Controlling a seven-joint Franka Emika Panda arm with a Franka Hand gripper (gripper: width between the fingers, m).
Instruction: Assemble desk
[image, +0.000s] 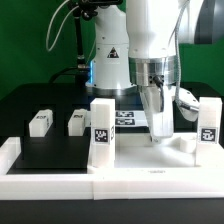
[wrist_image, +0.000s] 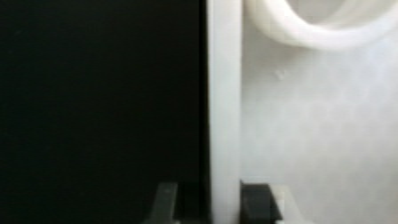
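The panel (image: 150, 165) lies flat on the table (image: 50, 152), at the front of the scene and toward the exterior view's right. Its pale top faces up and its rim runs along the side next to the bare black table.

Two legs stand upright on the panel. The first leg (image: 102, 131) stands at the panel's corner on the exterior view's left, and the second leg (image: 208, 122) stands at the corner on the exterior view's right. Each shows a black-and-white tag on its front face. The third leg (image: 40, 122) and fourth leg (image: 77, 121) lie loose on the table, off the panel on the exterior view's left. They are near each other but apart. The fourth leg is the nearer of the two to the panel.

The gripper (image: 158, 132) (wrist_image: 215, 203) hangs straight down over the panel, between the two standing legs and nearer the second, with its tips at the panel's surface. In the wrist view the two dark fingertips (wrist_image: 169, 202) straddle the panel's (wrist_image: 302, 130) thin white rim, one on each side. The jaws are narrow, with a thin dark gap on one side, so I cannot tell whether they actually press the rim. A round socket (wrist_image: 329, 38) sits on the panel just beside that rim.

The marker board (image: 125, 118) lies flat on the table behind the panel. A white bar (image: 12, 150) edges the table beyond the third leg, on the far side from the panel.
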